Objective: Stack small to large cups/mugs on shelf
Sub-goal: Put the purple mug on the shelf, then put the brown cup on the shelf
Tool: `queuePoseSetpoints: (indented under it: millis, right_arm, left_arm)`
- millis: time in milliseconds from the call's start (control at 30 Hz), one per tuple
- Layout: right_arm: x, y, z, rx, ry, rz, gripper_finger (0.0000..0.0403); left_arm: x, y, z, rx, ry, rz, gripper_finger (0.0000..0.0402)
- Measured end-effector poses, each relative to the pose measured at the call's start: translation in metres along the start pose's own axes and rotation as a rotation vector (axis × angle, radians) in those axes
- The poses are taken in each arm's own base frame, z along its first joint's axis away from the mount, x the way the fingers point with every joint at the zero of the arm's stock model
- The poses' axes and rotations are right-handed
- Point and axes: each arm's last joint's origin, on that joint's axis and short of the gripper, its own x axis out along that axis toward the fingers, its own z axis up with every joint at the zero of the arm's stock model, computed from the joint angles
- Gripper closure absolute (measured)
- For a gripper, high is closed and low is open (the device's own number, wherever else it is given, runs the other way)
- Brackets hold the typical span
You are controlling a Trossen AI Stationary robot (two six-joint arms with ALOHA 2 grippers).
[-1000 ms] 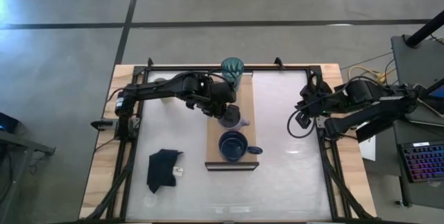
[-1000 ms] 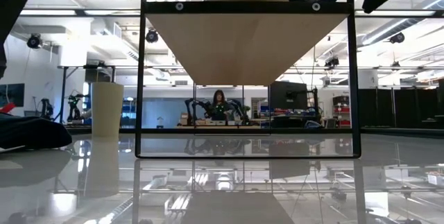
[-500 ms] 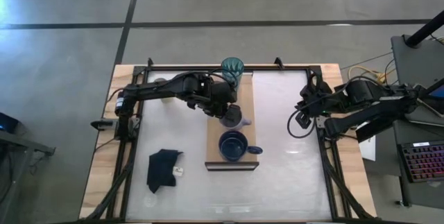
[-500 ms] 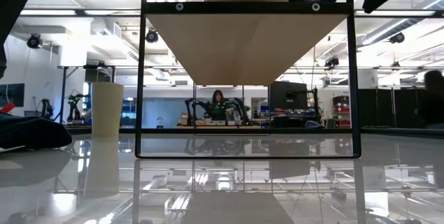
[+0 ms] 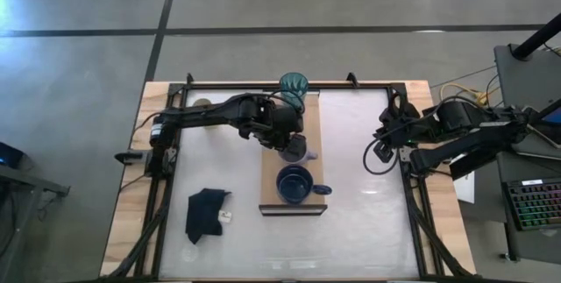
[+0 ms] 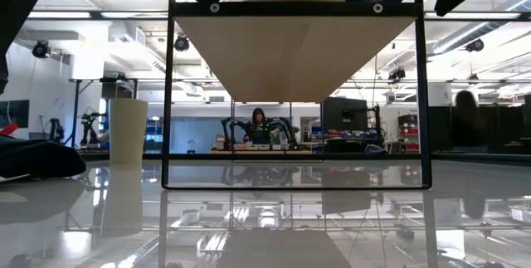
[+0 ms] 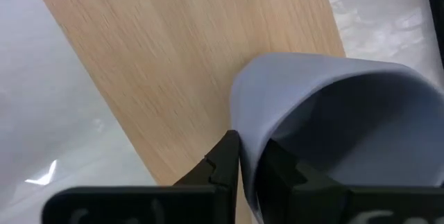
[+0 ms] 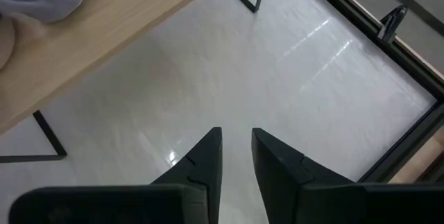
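The wooden shelf point(image 5: 308, 130) stands mid-table. On it are the teal tumbler point(image 5: 294, 86) at its far end and the dark blue mug point(image 5: 295, 184) near its near end. Between them is the small lavender mug point(image 5: 296, 150). My left gripper point(image 5: 285, 138) is shut on this mug, which fills the lower right of the left wrist view point(image 7: 333, 113). The cream cup point(image 6: 129, 131) stands on the tabletop at the far left. My right gripper point(image 5: 379, 149) waits at the table's right edge, its fingers point(image 8: 208, 154) a narrow gap apart and holding nothing. My left gripper pinches the lavender mug's rim wall point(image 7: 244, 130), one finger point(image 7: 223, 163) outside and one finger point(image 7: 277, 175) inside the mug. The fingers come slanting down from the table's left. The mug is over the shelf board; whether its base rests there I cannot tell.
A black cloth point(image 5: 208, 213) lies on the tabletop at the near left. The shelf's black legs point(image 6: 168, 94) stand on the white table. A black frame rims the table point(image 5: 412, 187). People show in the room beyond.
My left arm has hardly moved over the shelf, still shut on the lavender mug. The mug stays between the tumbler and the blue mug.
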Motion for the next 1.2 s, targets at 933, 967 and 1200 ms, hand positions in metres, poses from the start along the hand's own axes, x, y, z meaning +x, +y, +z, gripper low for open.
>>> queuePoseSetpoints:
  millis: [933, 967, 1200]
  right_arm:
    - [0.0, 0.0, 0.0, -0.041, -0.003, -0.007, 0.033]
    - [0.0, 0.0, 0.0, -0.043, -0.003, -0.007, 0.033]
    - [0.0, 0.0, 0.0, -0.049, -0.003, -0.007, 0.033]
  left_arm:
    - [-0.061, 0.03, 0.0, 0.032, -0.194, 0.014, 0.0337]
    - [-0.067, 0.037, -0.002, 0.034, -0.216, 0.051, 0.0337]
    - [-0.073, 0.069, 0.003, -0.015, -0.207, 0.131, 0.0338]
